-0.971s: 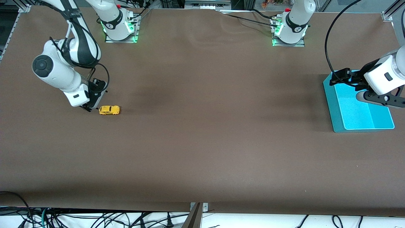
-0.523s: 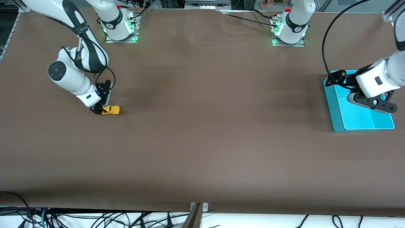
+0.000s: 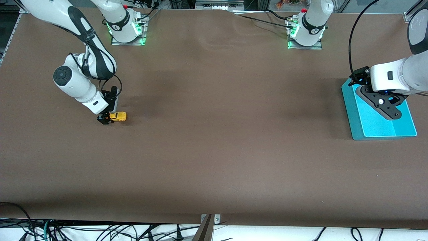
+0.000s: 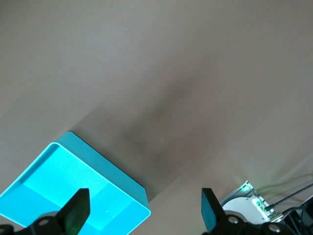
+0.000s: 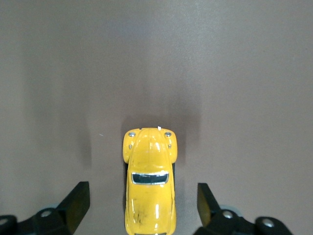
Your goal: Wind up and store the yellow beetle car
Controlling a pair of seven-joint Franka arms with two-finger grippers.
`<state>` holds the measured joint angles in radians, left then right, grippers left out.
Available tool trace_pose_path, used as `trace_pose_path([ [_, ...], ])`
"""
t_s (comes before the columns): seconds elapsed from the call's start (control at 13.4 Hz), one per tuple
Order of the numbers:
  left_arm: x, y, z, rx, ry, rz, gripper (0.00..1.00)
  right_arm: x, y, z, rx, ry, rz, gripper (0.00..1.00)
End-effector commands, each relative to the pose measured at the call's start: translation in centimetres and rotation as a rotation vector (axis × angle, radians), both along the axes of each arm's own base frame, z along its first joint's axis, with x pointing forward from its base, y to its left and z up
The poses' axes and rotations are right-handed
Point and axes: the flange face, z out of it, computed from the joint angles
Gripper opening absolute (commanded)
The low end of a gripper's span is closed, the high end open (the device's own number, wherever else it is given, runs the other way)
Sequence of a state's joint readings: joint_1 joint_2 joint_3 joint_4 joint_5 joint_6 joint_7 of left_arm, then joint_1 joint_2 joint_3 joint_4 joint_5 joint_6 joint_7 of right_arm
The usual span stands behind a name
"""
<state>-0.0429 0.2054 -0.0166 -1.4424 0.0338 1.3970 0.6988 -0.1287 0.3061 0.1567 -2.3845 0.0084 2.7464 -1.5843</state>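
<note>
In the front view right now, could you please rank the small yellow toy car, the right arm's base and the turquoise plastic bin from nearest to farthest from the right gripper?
1. The small yellow toy car, between the right gripper fingers.
2. The right arm's base, at the table's edge.
3. The turquoise plastic bin, at the left arm's end, under the left gripper.

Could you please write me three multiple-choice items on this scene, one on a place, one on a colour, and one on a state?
1. Where is the yellow beetle car?
A. In the bin
B. On the table toward the right arm's end
C. Lifted in the left hand

2. What colour is the bin?
A. Turquoise
B. Red
C. White

3. How is the right hand?
A. Shut on the car
B. Over the bin
C. Open, with a finger on each side of the car

Answers: 1 B, the car sits on the brown table. 2 A, the front view shows it. 3 C, gaps show beside the car; the left hand is over the bin.
</note>
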Motion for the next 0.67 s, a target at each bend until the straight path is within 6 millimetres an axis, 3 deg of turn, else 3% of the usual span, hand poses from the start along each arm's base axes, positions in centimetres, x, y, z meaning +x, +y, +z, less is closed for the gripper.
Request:
trace_pose_path([
  [0.0, -0.3, -0.3, 0.1, -0.002, 0.027, -0.092, 1.00, -0.1, -0.3, -0.5, -0.002, -0.023, 0.029, 0.71],
  [0.3, -0.1, -0.3, -0.5, -0.028, 0.042, -0.207, 1.00, -0.1, -0.2, -0.4, -0.003, -0.023, 0.035, 0.18],
  [0.52, 0.2, -0.3, -1.3, -0.043, 0.058, -0.271, 1.00, 0.3, 0.7, 0.6, 0.000, -0.031, 0.031, 0.13],
  [0.6, 0.4, -0.3, -1.7, -0.051, 0.064, -0.298, 1.00, 0.5, 3.0, 1.1, 0.016, -0.033, 0.061, 0.13],
])
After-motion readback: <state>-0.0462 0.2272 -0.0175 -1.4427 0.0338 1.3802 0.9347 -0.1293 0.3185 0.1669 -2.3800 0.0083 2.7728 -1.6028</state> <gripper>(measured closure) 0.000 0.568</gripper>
